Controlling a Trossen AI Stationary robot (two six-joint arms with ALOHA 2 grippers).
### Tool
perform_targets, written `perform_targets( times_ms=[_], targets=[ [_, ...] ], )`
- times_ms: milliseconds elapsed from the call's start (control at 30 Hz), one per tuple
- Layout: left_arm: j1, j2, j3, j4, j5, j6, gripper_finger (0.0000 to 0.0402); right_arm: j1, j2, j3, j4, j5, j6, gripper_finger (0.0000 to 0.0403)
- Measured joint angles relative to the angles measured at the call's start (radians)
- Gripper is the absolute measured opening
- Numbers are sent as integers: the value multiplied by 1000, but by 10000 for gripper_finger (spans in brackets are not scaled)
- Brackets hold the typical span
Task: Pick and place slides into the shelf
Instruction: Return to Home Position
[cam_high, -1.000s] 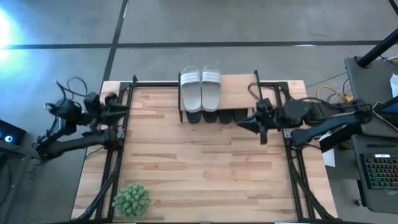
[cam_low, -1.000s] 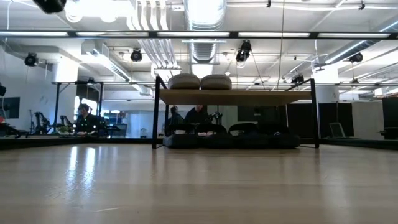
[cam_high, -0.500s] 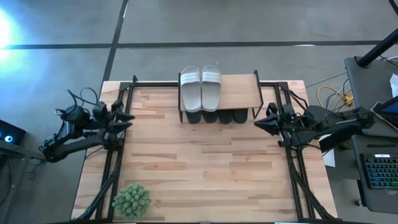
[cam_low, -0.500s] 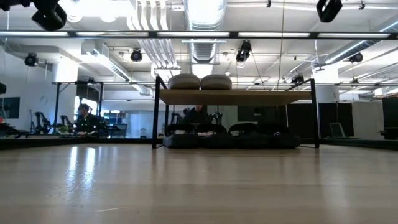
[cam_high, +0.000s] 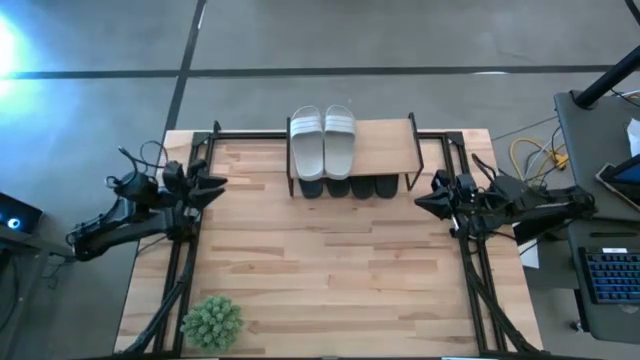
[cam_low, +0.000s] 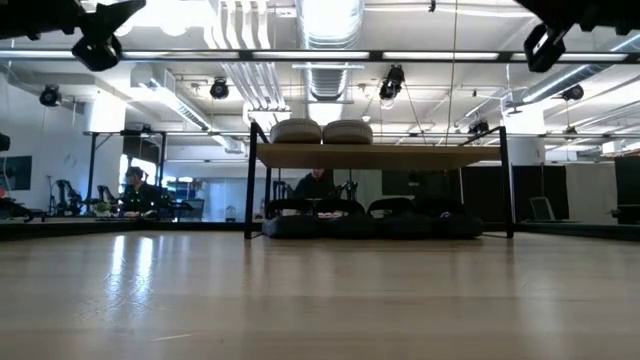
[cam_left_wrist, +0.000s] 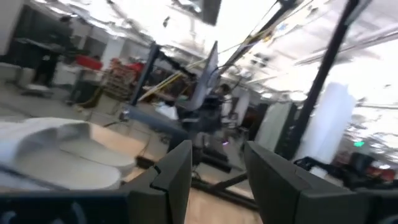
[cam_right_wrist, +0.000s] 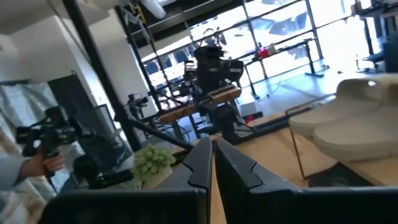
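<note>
The shelf (cam_high: 385, 150) stands at the middle of the table's far edge. A pale pair of slides (cam_high: 323, 143) lies sole-down on the left part of its plank top (cam_low: 400, 156). The black slides (cam_high: 350, 187) sit under the plank, their ends showing at its near edge (cam_low: 370, 226). My left gripper (cam_high: 222, 184) hovers open over the table's left rail, pointing toward the shelf, with nothing between its fingers (cam_left_wrist: 217, 149). My right gripper (cam_high: 418, 201) hovers shut by the right rail, just right of the shelf (cam_right_wrist: 211, 146).
A small green potted plant (cam_high: 211, 322) stands at the near left corner. Black frame rails (cam_high: 180, 270) (cam_high: 480, 280) run along both table sides. A wide bare stretch of wooden tabletop (cam_high: 330, 270) lies in front of the shelf. People (cam_low: 135, 188) are in the room beyond.
My right gripper has drawn back from beside the shelf toward the table's right edge and sunk, staying shut. My left gripper has sunk as well. Both grippers now show at the top corners of the low view. The slides and shelf have not moved.
</note>
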Motion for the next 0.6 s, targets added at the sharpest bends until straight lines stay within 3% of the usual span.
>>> perform_targets(
  times_ms=[167, 433, 600],
  targets=[
    [-1, 4, -90, 117, 51, -47, 134, -47, -45, -63, 23, -59, 35, 13],
    [0, -28, -183, 111, 38, -88, 134, -90, -96, -158, 51, -74, 68, 13],
    [2, -28, -197, 112, 86, -90, 134, -97, -124, -172, 54, -74, 83, 13]
  ],
)
